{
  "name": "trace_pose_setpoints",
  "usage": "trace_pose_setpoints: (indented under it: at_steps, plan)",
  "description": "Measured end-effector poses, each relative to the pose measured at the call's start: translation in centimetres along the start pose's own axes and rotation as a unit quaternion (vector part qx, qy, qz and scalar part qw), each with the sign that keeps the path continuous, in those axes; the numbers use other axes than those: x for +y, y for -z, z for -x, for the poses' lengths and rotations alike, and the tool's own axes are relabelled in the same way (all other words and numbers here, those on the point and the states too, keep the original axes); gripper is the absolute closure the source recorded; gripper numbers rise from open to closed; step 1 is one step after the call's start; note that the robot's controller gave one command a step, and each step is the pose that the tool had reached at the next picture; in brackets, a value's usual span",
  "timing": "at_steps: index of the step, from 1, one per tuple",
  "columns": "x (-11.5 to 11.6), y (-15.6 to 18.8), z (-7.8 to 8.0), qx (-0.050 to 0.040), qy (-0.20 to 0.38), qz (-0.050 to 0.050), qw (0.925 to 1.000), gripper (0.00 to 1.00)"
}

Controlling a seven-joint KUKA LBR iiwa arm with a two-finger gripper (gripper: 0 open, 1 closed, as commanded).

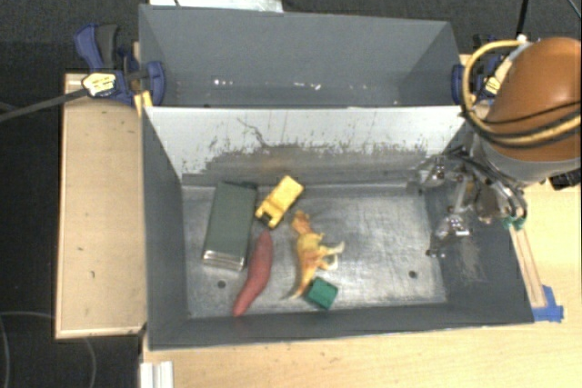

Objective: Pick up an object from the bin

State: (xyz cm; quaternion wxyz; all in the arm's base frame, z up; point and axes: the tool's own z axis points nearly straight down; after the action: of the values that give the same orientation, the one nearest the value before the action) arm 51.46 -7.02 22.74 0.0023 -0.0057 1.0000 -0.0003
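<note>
Orange wrist cover [544, 95] sits highest, above the bin's [300, 136] right wall. Beneath it the gripper [447, 227] hangs over bare floor at the right side; whether its jaws are apart or together cannot be told. Close together, left of centre, lie a green cube [321, 293], yellow dinosaur [311, 254], red pepper [255, 273], yellow toy car [279, 200] and grey block [229, 225]
</note>
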Motion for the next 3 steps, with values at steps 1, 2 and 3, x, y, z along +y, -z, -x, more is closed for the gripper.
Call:
trace_pose_setpoints:
  at_steps: [1,2,3]
  plan:
    - [0.3,-14.4,0.3,0.0015,0.015,0.000,0.9999,1.00]
    - [0.2,-14.4,0.3,0.0012,0.016,0.000,0.9999,1.00]
    - [3.2,-11.7,-1.1,0.0042,-0.017,0.001,0.9999,1.00]
